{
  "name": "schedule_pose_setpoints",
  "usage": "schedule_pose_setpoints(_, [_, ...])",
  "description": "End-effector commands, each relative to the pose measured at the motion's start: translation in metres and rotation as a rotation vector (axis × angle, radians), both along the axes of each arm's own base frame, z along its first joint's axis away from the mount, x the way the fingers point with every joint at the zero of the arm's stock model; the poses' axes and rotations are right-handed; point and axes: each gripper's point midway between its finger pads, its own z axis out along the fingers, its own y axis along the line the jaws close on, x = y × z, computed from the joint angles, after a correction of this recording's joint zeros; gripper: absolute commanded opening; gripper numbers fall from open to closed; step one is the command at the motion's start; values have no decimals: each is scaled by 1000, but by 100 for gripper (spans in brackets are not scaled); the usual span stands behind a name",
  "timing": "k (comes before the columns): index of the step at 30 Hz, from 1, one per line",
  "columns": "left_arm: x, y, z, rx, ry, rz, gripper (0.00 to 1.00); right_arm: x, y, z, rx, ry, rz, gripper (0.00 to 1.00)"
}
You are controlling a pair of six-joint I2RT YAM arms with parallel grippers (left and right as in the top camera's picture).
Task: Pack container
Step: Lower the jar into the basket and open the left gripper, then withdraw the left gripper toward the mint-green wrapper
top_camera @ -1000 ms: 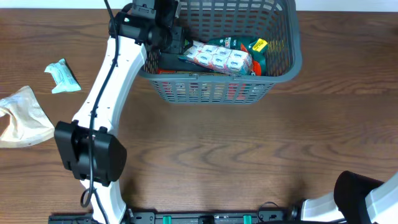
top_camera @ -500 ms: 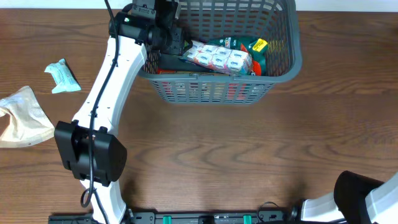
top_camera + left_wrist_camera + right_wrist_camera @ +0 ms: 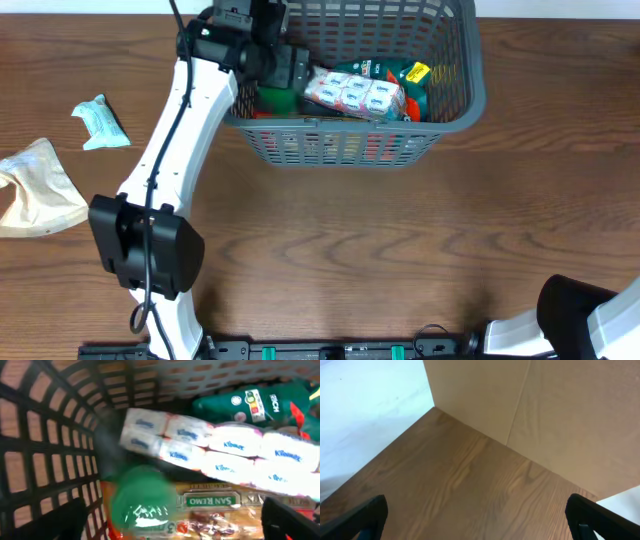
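Right gripper, parked near side: jaws wide, nothing held. Left gripper, inside basket at far side of table, also spread wide & empty; basket's stiff, light shell, prob. heavier loaded, take it by rim or slotted wall. Left wrist cam alone shows pasta pack beside tissues; overhead alone shows teal packet & cloth outside.

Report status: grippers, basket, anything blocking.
Left gripper open, inside basket. Right gripper open, over table. Basket holds tissues, other packs. Packet and beige bag outside, on table.
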Motion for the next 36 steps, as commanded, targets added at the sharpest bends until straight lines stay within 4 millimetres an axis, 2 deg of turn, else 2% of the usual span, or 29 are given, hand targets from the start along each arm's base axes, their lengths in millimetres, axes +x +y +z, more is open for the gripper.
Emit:
schedule_pose_setpoints(1, [4,-2,6,-21,-14,-17,99,-2,-3,0,2,-5,-21,99])
schedule_pose_setpoints(5, [3,-8,20,-63,-45,-38,99,-2,-3,0,2,-5,-21,99])
schedule_pose_setpoints(8, [1,-8,44,-78,-96,-41,99,-2,-3,0,2,-5,-21,99])
schedule_pose_setpoints(11, [-5,-6,82,-101,-177,-43,99,-2,-3,0,2,-5,-21,99])
schedule_pose_setpoints(16, [-28,2,164,-148,-356,-44,99,-2,-3,0,2,-5,-21,99])
schedule_pose_setpoints(19, [-41,22,203,-145,-448,34,99,-2,-3,0,2,-5,-21,99])
schedule_pose_setpoints(22, [-50,68,228,-60,-524,210,99,-2,-3,0,2,-4,-22,99])
schedule_pose_setpoints(24, [-55,102,232,11,-536,338,99,-2,-3,0,2,-5,-22,99])
schedule_pose_setpoints(27, [-66,151,219,107,-479,498,100,-2,-3,0,2,-5,-22,99])
schedule_pose_setpoints(32, [-79,218,173,146,-284,722,100,-2,-3,0,2,-4,-21,99])
schedule_pose_setpoints(36, [-79,264,139,180,-169,845,99,-2,-3,0,2,-5,-21,99])
